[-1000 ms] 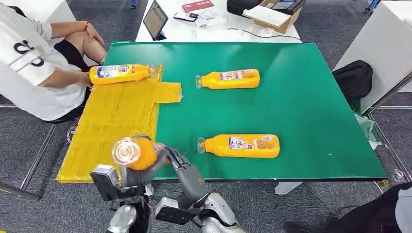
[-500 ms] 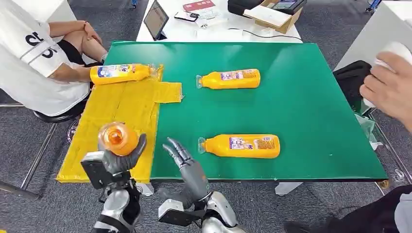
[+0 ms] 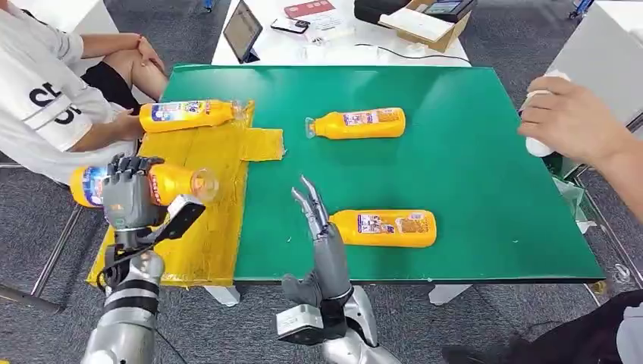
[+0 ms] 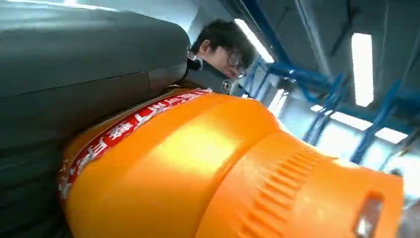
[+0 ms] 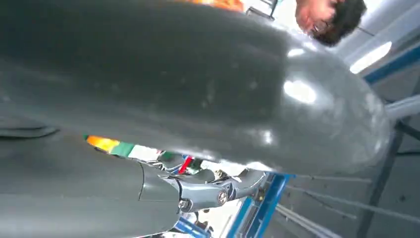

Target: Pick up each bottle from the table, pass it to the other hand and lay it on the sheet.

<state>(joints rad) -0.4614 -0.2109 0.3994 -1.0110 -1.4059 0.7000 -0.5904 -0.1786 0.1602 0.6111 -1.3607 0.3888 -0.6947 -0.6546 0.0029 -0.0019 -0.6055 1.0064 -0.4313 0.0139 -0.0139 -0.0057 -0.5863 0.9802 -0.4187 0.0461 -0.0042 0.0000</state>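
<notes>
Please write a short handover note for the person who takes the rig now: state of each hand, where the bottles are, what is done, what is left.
Left hand: grips an orange plastic bottle, held lying sideways over the yellow sheet's left part.
Right hand: open, fingers raised beside the near bottle.
Done: one orange bottle lies at the sheet's far end, a seated person's hand touching it.
Left: lay down the held bottle; then the near bottle and the far bottle, both lying on the green table.
</notes>
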